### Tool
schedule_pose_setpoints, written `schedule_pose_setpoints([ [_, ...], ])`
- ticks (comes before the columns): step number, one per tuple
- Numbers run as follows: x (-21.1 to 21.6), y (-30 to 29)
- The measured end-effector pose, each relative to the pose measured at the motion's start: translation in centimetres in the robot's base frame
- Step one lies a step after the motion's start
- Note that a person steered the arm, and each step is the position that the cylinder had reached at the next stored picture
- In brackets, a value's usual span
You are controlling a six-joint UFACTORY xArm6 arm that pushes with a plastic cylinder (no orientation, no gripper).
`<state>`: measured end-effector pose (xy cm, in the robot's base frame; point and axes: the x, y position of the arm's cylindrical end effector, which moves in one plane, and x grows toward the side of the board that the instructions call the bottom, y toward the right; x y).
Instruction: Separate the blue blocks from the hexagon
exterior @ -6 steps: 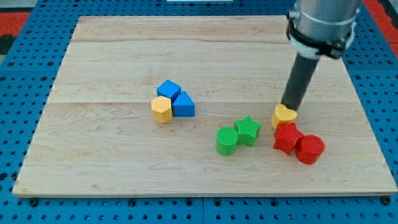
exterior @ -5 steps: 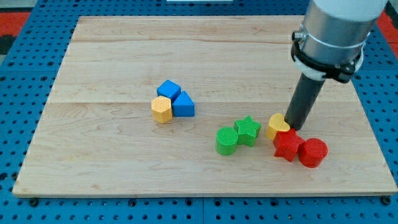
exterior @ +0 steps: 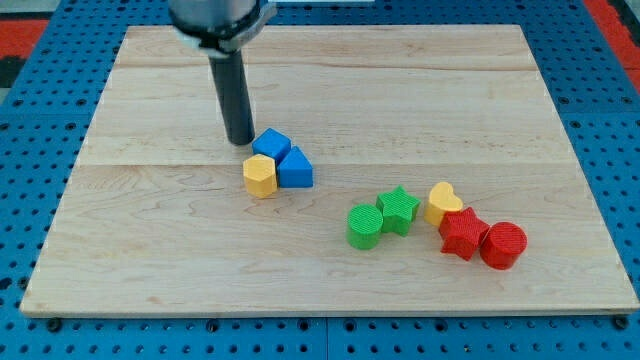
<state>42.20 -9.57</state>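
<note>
Our tip (exterior: 240, 142) sits on desk (exterior: 150, 250) just upper-left of blue cube (exterior: 271, 144), near yellow hexagon (exterior: 260, 176). Blue triangular block (exterior: 294, 168) touches both, cluster left of centre. End effector is plain rod, no jaws to open or close. Suggest pushing blue cube toward view's right, line clear of hexagon, then triangle separately.

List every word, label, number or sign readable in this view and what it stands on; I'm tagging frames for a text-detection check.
None: no readable text, number or sign shows anywhere.
The wooden board, the blue pegboard around it, my tip and its dark rod, the yellow hexagon, the two blue blocks, and the green, yellow heart and red blocks all carry no markings.
</note>
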Motion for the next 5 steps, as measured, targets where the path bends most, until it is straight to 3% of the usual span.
schedule_pose_setpoints([
  [2, 4.3, 7.0],
  [5, 4.3, 11.8],
])
